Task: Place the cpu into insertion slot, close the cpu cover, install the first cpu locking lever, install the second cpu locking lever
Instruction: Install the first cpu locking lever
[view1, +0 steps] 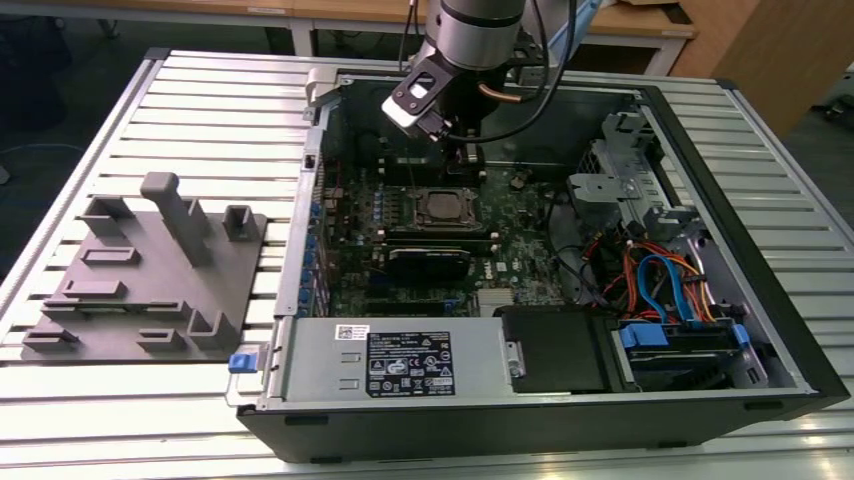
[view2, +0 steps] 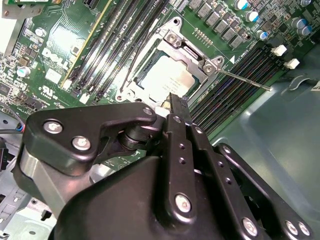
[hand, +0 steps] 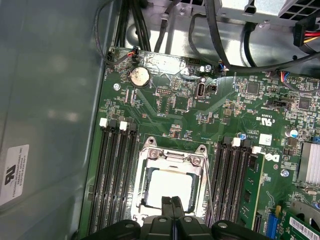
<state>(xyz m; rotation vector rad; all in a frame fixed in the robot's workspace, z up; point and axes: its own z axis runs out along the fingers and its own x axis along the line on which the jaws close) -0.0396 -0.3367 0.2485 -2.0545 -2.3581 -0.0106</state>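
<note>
Though small, flat silvery cpu (hand: 170, 187)

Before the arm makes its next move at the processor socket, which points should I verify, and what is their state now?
1. cpu seated in the insertion slot: ok, its silvery top shows inside.
2. cpu cover lowered around the chip: ok.
3. Cover pressed fully flat: cannot tell.
4. Thin locking lever latched: not ok, it sticks out away from the slot.
5. gripper shut, holding nothing, tips at the slot's edge: ok.
</note>
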